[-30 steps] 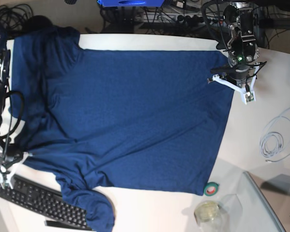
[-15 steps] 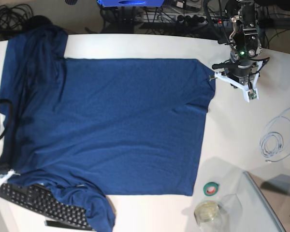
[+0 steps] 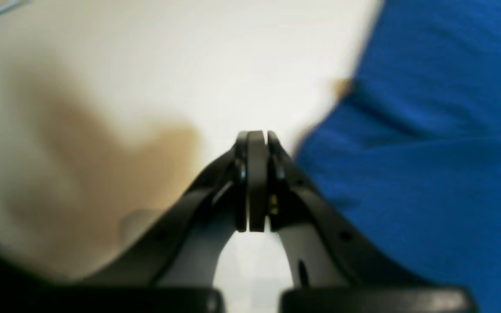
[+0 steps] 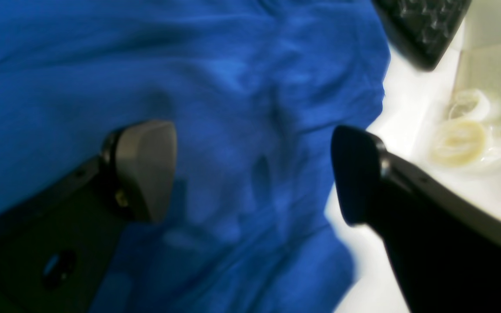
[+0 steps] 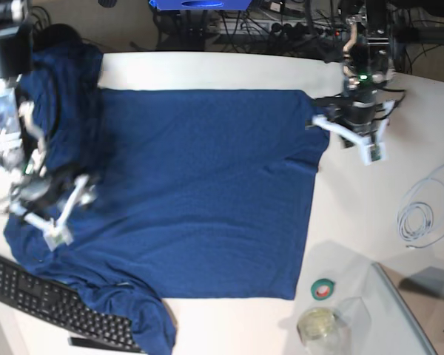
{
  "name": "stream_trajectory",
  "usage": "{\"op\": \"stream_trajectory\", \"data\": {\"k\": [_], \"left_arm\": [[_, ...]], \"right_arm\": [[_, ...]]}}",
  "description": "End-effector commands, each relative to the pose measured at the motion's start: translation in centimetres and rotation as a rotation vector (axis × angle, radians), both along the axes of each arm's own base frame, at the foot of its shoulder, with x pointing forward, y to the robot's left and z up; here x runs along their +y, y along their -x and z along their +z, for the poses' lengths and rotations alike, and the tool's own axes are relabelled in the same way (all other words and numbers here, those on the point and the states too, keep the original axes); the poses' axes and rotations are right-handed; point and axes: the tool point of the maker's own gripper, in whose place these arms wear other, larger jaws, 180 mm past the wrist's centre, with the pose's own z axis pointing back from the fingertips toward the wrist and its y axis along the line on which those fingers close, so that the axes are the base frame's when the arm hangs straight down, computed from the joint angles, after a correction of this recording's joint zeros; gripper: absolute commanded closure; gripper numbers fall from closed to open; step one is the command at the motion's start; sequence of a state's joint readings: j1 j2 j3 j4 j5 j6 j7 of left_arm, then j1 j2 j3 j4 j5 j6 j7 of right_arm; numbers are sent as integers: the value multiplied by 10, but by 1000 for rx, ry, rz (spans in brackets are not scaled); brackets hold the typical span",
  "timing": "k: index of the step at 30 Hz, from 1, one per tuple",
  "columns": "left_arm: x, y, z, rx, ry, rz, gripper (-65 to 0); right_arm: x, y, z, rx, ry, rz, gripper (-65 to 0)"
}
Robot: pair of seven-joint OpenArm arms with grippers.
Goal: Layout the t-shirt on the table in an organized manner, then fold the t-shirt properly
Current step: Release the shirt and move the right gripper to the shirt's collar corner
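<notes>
T-shirt (image 5: pixel 200 192) lies spread across the white worktop (image 5: pixel 229 65), body flat, sleeve end bunched beside the keyboard (image 5: pixel 52 303). Since a second ago the hem edge has pulled back from the left end effector (image 5: pixel 348 137), which is closed on nothing. Right end effector (image 5: pixel 55 211), jaws apart, has moved onto the sleeve area. Layout appears nearly complete; sleeves want smoothing.

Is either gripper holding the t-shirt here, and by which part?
Nothing is held. The left gripper is shut on nothing beside the t-shirt hem; the right gripper hangs open above it.
</notes>
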State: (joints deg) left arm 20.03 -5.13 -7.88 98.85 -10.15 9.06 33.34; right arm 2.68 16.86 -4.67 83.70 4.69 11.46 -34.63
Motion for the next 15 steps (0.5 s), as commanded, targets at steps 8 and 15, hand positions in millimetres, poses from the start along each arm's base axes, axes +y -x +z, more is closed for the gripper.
{"op": "stream_trajectory", "data": {"k": [8,15], "left_arm": [[-36,-18,-19,22,35,-87,0],[-24,-1,-45,105,17,-71,0]], "right_arm": [[64,64,-27,70,-142,24,-378],[69,80,-39,109,-157,18,-129]]}}
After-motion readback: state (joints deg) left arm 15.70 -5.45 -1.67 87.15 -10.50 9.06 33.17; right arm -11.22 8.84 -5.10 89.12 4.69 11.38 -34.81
